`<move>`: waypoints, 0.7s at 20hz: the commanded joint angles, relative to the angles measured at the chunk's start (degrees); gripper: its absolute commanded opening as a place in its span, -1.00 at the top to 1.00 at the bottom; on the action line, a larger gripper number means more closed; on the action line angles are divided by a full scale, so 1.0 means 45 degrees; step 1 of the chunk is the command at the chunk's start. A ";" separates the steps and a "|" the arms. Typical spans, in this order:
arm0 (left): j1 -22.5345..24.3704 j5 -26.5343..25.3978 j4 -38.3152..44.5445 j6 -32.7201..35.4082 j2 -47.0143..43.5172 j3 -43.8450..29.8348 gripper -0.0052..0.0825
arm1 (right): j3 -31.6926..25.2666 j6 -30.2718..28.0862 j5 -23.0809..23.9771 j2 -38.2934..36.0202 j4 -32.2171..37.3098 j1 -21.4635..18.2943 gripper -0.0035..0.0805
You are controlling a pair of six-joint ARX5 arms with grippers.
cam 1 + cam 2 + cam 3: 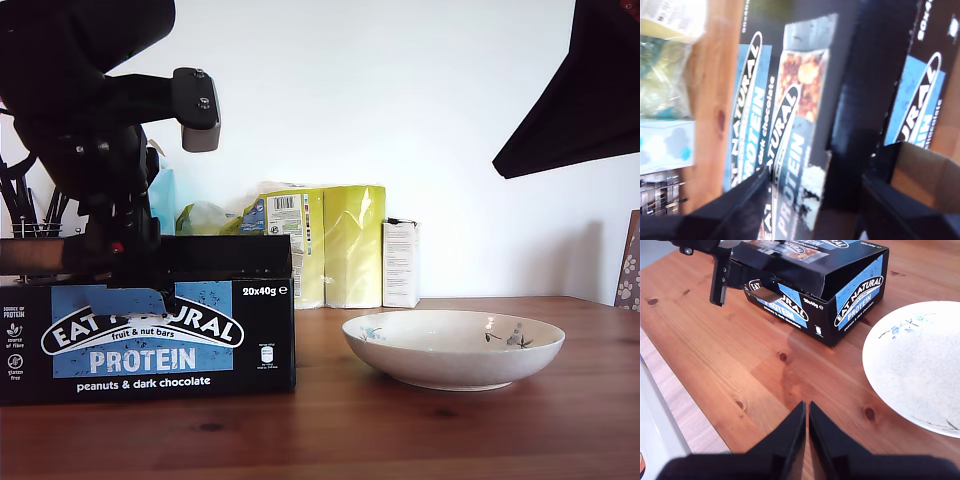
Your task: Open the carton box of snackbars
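The carton box [150, 340] stands on the wooden table at the exterior view's left, black with a blue "EAT NATURAL PROTEIN" front panel. Its lid [785, 270] is lifted a little along the front. My first gripper [125, 290] reaches down onto that front edge. In the first wrist view its fingers stand apart [815, 180] with the black lid flap [850, 130] between them, and the brown inside [925, 170] shows beside it. One fingertip [765, 294] lies over the front panel. The snackbars are hidden. My second gripper [807, 415] hovers shut over bare table in front of the box.
A white flowered bowl [455, 345] sits at the exterior view's right of the box [920, 375]. Behind stand a yellow roll pack [330, 245], a small white carton [400, 262] and a utensil rack [30, 215]. The second arm [590, 90] hangs at the exterior view's top right.
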 commanded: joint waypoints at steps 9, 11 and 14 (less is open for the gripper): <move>-0.0044 -0.0389 0.0763 0.0345 -0.2200 -0.0209 0.30 | 0.0000 -0.0044 -0.0010 0.0019 0.0117 0.0102 0.95; -0.0024 -0.0175 0.0918 0.0345 -0.2161 -0.0209 0.52 | 0.0000 -0.0034 -0.0015 0.0019 0.0107 0.0107 0.95; 0.0121 0.0194 0.1540 0.0500 -0.2079 -0.0209 0.79 | 0.0000 -0.0034 -0.0015 0.0019 0.0078 0.0107 0.95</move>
